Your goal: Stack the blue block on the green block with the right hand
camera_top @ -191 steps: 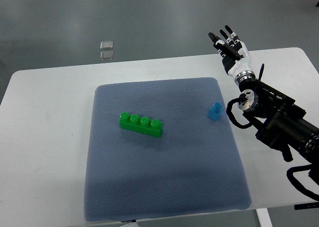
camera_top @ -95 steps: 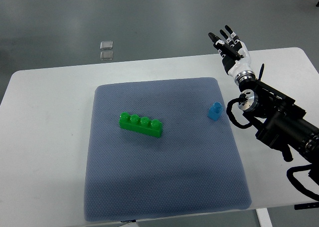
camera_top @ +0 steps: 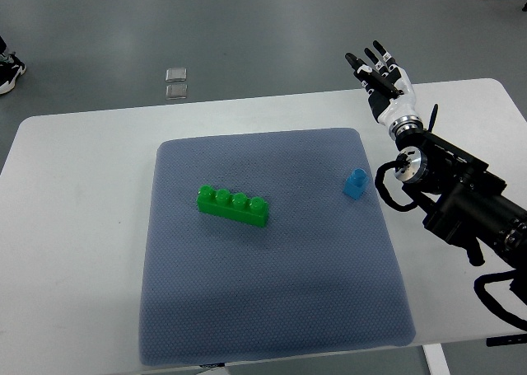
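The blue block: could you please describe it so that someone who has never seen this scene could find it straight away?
A white table carries a large grey-blue mat. Near the mat's right edge stands the blue block, apart from the long green block at the mat's middle. It is the only blue piece, small with one stud on top, where the green one has four, and it lies nearest the open right hand.

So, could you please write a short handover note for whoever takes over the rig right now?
Right hand: open, fingers spread, holding nothing, raised over the table's far edge, beyond the mat.
Left hand: not in view.
Blue block: upright near the right edge of the grey mat, untouched.
Green block: lying mid-mat, four studs up, well apart from the blue one.
Done: nothing yet.
Left: bring the right hand to the blue block, grasp it, set it on the green block's studs.
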